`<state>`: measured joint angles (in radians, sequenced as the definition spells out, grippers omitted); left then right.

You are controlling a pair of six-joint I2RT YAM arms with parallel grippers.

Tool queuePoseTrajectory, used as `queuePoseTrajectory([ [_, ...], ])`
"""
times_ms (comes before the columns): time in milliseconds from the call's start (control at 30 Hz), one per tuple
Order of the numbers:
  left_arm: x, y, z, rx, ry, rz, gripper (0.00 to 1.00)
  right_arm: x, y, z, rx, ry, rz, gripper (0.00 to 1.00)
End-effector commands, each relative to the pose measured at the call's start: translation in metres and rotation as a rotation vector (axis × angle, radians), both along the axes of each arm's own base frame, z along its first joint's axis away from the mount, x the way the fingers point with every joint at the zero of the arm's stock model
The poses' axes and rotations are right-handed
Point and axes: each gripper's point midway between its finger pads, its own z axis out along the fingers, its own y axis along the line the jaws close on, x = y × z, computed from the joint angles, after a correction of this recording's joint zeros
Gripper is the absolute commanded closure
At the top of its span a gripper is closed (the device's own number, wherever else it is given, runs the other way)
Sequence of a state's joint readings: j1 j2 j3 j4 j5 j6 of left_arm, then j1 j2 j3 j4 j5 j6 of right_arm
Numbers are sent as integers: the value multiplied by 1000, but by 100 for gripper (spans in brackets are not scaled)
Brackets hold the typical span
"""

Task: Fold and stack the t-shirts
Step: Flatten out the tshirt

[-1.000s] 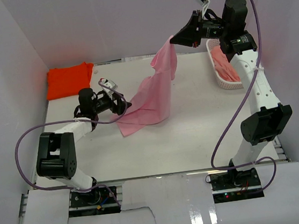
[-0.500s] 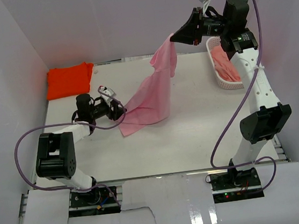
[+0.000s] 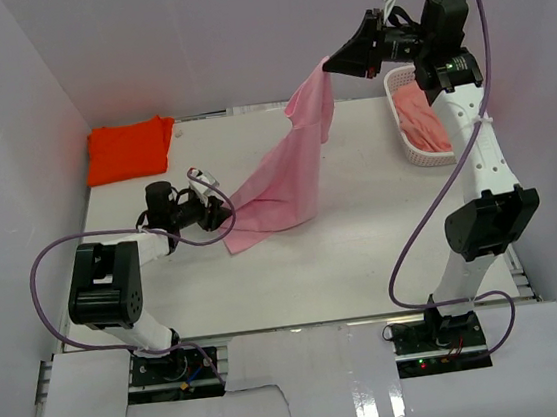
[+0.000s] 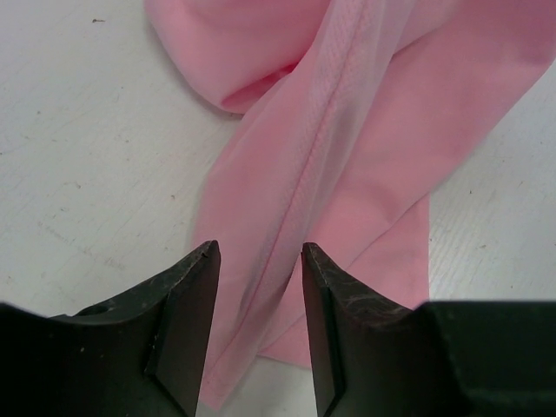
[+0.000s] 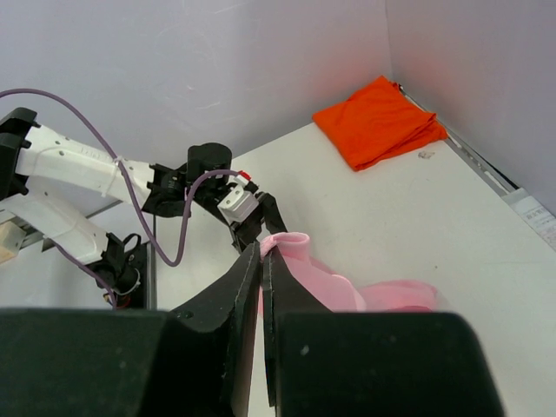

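My right gripper (image 3: 326, 65) (image 5: 262, 252) is shut on an upper corner of the light pink t-shirt (image 3: 286, 182) (image 5: 347, 291). It holds that corner high above the back of the table, and the cloth hangs down to the tabletop. The left gripper (image 3: 228, 209) (image 4: 259, 252) sits low at the shirt's lower left edge. Its jaws stand apart, and a seamed fold of the pink t-shirt (image 4: 347, 156) runs between the fingertips. The bright orange t-shirt (image 3: 131, 150) (image 5: 378, 122) lies folded in the far left corner.
A white lattice basket (image 3: 429, 159) stands at the right edge of the table with more pink cloth (image 3: 420, 122) inside. White walls enclose the table on the left, back and right. A purple cable loops off each arm.
The left gripper slid a little nearer along the shirt's lower edge and its jaws narrowed around the fold. The right gripper lifted the held corner slightly higher.
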<state>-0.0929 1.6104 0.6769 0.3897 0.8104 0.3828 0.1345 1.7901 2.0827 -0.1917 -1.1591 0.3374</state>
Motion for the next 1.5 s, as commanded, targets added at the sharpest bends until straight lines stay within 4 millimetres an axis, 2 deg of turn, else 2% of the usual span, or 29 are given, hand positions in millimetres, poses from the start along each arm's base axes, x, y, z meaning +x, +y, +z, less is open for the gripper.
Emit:
queuePoseTrajectory([
  [0,-5,0,6,-2,-24,-26,47,-9,-8,26,12,-63,9,92],
  [100,-2,0,5,-2,-22,-25,48,-9,-13,29,13,-67,5,92],
  [400,3,0,8,-2,-30,-21,60,-8,-20,32,15,-70,-6,92],
  [667,3,-3,5,-20,-9,-42,61,-9,-20,33,16,-63,-2,92],
  [833,5,-4,3,-21,-3,-46,69,-13,-20,36,17,-69,2,92],
  [1133,4,-8,4,-34,10,-73,70,-14,-22,38,18,-72,-2,92],
  [1200,5,-8,5,-34,11,-72,83,-13,-22,39,19,-72,-2,92],
  [1233,4,-9,1,-34,29,-81,97,-12,-24,39,19,-72,-5,92],
  [1300,8,-11,3,-41,44,-100,100,-11,-24,37,19,-64,-5,92],
  [1400,5,-17,-8,-65,139,-142,100,-9,-24,33,17,-57,-14,92],
  [1467,12,-19,-3,-79,164,-143,100,-7,-24,29,15,-53,-27,92],
])
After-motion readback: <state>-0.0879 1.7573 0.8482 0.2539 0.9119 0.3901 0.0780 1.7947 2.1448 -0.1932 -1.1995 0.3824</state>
